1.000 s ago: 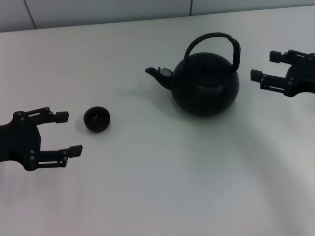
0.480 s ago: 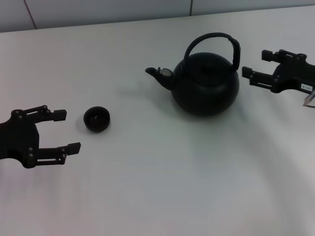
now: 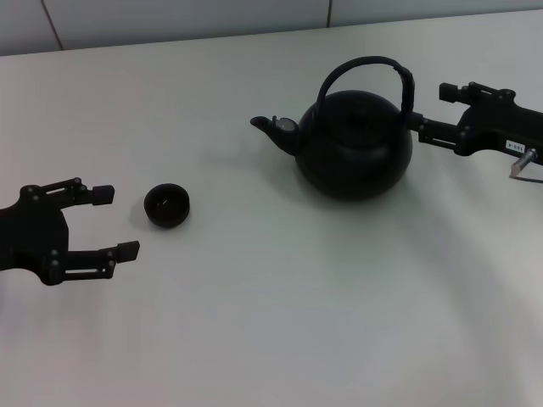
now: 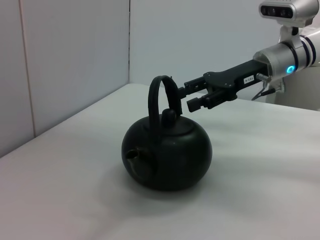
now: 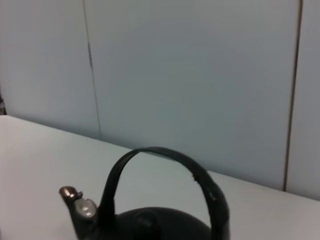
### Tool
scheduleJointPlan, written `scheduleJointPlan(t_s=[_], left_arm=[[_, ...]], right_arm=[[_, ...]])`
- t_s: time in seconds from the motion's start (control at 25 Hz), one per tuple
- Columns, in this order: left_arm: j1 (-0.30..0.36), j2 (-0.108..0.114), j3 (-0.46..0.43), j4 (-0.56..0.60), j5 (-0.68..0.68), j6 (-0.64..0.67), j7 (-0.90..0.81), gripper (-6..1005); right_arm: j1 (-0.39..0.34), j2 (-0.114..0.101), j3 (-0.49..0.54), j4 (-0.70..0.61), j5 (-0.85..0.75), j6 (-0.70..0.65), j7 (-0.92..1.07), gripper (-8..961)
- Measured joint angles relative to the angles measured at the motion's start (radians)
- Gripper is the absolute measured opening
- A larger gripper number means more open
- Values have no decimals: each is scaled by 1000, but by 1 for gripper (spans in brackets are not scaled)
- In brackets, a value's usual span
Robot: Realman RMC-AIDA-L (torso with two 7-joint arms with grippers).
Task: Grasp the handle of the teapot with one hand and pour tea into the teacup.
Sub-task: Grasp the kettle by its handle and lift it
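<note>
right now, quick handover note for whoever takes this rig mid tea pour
Right gripper: open, level with the handle, fingers just short of its thicker section, not closed on it.
Left gripper: open, raised beside the teacup, holding nothing.
Teapot: upright on the table, spout toward the teacup, well apart from it.
Nearly done: approach to the handle.
Left: close on the handle, lift, carry over, pour.

Three cameras, one shared object

The head view looks down from above on the whole table (image 3: 280, 322). The left wrist view looks low across the table, from some way off, at the teapot (image 4: 167, 152). The right wrist view faces the wall, very near the handle (image 5: 170, 172). All three views share the teapot.
</note>
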Motion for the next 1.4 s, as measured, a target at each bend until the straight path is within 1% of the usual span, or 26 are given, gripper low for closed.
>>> scheduleJointPlan(t_s=[0.52,0.88,1.16,1.4], left_arm=[[-16,1,0,-1,9,-4,-21,863],[-17,1,-3,-1,9,-10,-28,863],[-16,-3,-48,-3,9,-5,-28,863],[-14,-5,-57,-3,2,-4,-28,863]], right_arm=[[60,-3,4,96,26,59,-54,750],[69,-2,2,107,58,62,-68,751],[76,-2,0,112,61,78,-69,751],[75,0,1,121,62,92,-69,751]])
